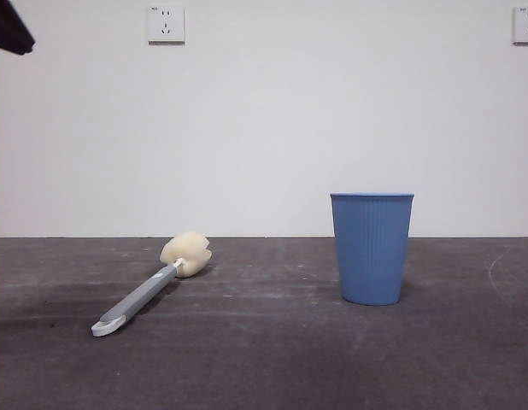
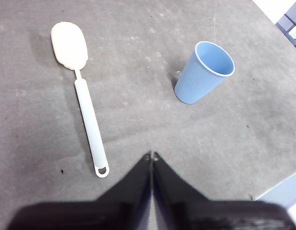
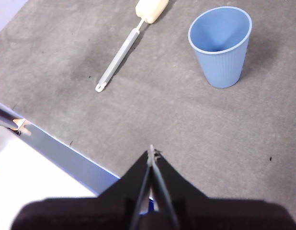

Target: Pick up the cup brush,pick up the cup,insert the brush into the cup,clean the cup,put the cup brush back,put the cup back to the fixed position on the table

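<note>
While both arms wait above the table (image 1: 272, 359), nothing is held.

Brush: the brush (image 1: 149, 286) lies flat on the table, well apart from the cup, its cream sponge head toward the wall and its white looped tip toward the camera in the front view.

Cup: the cup (image 1: 372, 248) stands upright on its base, mouth up (seemingly with nothing inside, as far as both wrist views look in).

Left claw: the left gripper (image 2: 151, 155) hangs over bare table with its jaws pressed together, gripping nothing; the looped tip of the brush is near it, the cup farther off.

Right claw: the right gripper (image 3: 151, 151) has its jaws closed tip to tip, also on nothing, above the table near its edge.

Corner: a black tip (image 1: 9, 30) shows at the top left of the front view, probably one of the waiting arms.

Wall: two sockets (image 1: 166, 24) sit high on the white wall.
</note>
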`<action>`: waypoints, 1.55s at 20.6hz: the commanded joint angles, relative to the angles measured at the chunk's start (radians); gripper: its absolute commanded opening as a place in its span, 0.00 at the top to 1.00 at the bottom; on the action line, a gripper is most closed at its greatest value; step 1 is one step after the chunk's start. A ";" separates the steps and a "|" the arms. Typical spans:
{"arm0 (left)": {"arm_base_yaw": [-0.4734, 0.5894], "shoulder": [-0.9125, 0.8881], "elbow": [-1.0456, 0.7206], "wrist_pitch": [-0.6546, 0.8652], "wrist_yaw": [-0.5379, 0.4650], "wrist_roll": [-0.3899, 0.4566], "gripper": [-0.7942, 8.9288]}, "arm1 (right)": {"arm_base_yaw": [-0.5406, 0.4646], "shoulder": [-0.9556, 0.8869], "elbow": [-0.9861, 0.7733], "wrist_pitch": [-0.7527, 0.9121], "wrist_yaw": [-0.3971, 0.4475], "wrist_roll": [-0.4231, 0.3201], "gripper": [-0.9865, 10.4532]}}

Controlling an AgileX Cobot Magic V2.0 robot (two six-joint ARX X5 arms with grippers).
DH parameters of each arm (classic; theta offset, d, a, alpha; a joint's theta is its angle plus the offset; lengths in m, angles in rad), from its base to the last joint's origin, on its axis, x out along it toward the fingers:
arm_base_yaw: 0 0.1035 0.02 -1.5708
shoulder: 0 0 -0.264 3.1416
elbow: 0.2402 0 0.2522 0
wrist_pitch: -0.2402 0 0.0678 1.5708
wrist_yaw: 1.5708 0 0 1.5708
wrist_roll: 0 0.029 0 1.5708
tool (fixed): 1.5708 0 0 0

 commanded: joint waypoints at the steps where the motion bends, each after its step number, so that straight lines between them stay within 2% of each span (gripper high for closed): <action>1: 0.002 -0.002 -0.008 0.006 -0.002 0.013 0.92 | 0.002 0.000 0.003 0.006 0.003 0.006 0.92; 16: 0.002 -0.002 -0.008 0.005 -0.004 0.013 0.92 | 0.002 0.000 0.003 -0.005 0.006 0.003 0.91; 18: 0.003 -0.002 -0.008 0.018 -0.068 0.115 0.92 | 0.002 0.000 0.003 -0.005 0.006 0.003 0.91; 22: 0.044 -0.014 -0.009 0.188 -0.362 0.425 0.92 | 0.002 0.000 0.003 -0.006 0.006 0.003 0.91; 23: 0.096 -0.031 -0.010 0.252 -0.360 0.506 0.92 | 0.002 0.000 0.003 -0.006 0.006 0.003 0.91; 24: 0.149 -0.050 -0.011 0.298 -0.319 0.547 0.92 | 0.002 0.000 0.003 -0.006 0.006 0.003 0.91; 27: 0.348 -0.129 -0.027 0.436 -0.113 0.658 0.92 | 0.002 0.000 0.003 -0.007 0.006 0.003 0.91; 29: 0.435 -0.180 -0.073 0.527 -0.058 0.687 0.92 | 0.002 0.000 0.003 -0.007 0.006 0.003 0.91; 32: 0.497 -0.245 -0.150 0.560 -0.051 0.686 0.92 | 0.002 0.000 0.003 -0.007 0.006 0.003 0.91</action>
